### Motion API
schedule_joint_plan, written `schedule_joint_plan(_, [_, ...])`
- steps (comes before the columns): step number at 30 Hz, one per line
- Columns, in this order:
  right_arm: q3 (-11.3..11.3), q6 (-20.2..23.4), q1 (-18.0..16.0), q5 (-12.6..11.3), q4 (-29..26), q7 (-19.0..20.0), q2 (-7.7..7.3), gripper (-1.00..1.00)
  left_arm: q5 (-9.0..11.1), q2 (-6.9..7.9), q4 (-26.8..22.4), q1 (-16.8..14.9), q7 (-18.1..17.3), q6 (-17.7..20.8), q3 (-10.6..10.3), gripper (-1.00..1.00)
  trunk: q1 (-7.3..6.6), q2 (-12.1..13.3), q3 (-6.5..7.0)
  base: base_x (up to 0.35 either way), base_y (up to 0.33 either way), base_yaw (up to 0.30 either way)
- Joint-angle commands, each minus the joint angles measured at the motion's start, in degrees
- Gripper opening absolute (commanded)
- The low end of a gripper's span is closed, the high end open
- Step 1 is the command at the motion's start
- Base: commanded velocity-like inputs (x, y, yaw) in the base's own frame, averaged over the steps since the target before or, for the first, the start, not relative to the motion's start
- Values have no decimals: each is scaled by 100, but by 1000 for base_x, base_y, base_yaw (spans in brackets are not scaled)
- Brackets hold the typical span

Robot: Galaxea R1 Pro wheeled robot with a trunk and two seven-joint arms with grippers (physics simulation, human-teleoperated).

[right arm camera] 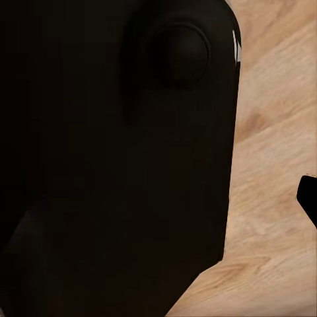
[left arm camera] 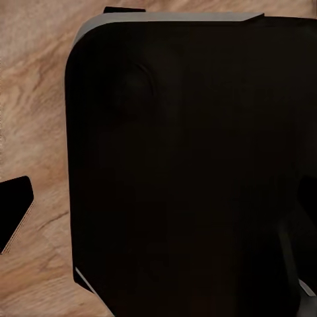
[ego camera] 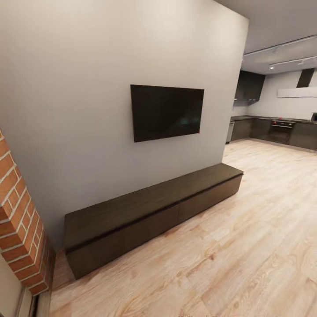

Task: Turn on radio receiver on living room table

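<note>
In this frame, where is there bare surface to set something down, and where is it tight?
The dark TV bench top is bare end to end, bordered by the grey wall under the wall-mounted TV. The wood plank floor lies open toward the kitchen cabinets. It narrows between the bench's near end and the brick column.

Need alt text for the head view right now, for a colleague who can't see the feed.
A grey wall with a black wall-mounted TV above a long, low dark wood bench on a light wood plank floor. A brick column edge stands at the left, and a dark kitchen opens at the far right.
</note>
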Motion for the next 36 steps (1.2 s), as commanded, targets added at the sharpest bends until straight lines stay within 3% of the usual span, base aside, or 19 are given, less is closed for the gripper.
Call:
schedule_joint_plan(1, [0,0,0,0,0,0,0,100,0,1,0,0,0,0,0,100,0,0,0,0,0,-283])
schedule_joint_plan(36, [0,-9,0,0,0,0,0,100,0,7,2,0,0,0,0,100,0,0,0,0,0,-283])
